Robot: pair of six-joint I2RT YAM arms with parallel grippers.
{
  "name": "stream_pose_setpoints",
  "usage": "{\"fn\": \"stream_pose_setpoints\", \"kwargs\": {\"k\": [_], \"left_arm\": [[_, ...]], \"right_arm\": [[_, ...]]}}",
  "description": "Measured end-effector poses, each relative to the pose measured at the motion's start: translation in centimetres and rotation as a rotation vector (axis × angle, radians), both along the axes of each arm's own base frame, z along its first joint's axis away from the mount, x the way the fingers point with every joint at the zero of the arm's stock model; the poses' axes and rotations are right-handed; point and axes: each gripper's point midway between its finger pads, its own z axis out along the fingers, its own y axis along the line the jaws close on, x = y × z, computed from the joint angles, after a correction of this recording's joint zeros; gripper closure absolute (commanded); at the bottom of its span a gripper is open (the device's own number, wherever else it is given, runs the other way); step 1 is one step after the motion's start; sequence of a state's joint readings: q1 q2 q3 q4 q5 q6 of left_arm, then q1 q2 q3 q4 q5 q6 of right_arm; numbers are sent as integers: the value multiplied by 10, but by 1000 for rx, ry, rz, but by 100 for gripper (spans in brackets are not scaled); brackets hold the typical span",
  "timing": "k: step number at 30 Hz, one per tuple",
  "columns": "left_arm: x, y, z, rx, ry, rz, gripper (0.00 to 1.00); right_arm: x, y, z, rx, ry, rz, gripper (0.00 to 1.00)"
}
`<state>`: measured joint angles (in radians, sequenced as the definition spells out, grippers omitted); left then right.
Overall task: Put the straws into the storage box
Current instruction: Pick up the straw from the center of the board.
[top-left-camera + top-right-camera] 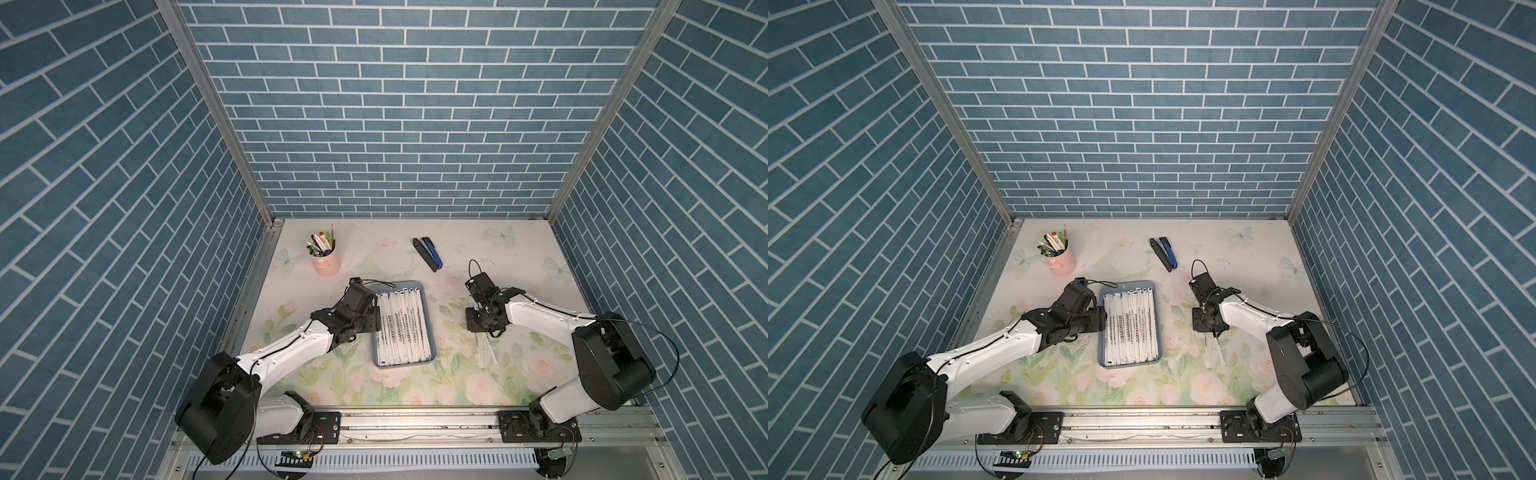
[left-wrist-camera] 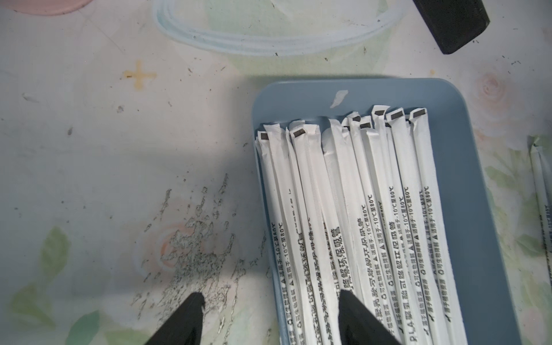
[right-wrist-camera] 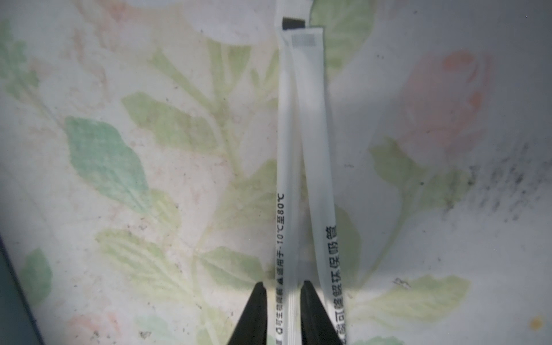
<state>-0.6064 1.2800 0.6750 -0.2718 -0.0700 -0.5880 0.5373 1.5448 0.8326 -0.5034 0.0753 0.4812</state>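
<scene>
While the right pincer stands low with its black fingers nearly together on either side of one straw, the risks look plain. The thin paper sleeve could slip or droop from so small a hold. Its neighbour, overlapping it toward the top of the wrist frame and passing behind one finger at the bottom, could be dragged along and dropped short. Whether the fingers actually bite cannot be told.

Both loose straws lie on the flowered bench, right of centre in both top views, running from under that pincer toward the lower edge. The other straws lie packed side by side in the blue box at centre. The left pincer hangs spread over the box's left rim, holding nothing.
</scene>
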Motion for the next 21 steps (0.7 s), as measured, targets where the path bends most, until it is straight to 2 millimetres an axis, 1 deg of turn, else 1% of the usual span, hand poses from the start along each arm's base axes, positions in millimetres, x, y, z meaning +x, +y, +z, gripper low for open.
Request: {"fn": "stream_pose_setpoints", "kwargs": {"k": [5, 10, 12, 18, 21], "left_arm": [[-2, -3, -2, -15, 16, -15, 27], [1, -2, -1, -28, 14, -7, 27], [2, -2, 0, -36, 10, -6, 27], [2, -4, -1, -54, 7, -12, 28], [2, -5, -2, -59, 7, -14, 27]], "right_arm": [[0, 0, -8, -5, 10, 11, 83], [3, 4, -8, 7, -2, 18, 94], [4, 4, -8, 10, -4, 20, 97], [3, 5, -7, 11, -5, 21, 98], [0, 8, -6, 17, 3, 26, 98]]}}
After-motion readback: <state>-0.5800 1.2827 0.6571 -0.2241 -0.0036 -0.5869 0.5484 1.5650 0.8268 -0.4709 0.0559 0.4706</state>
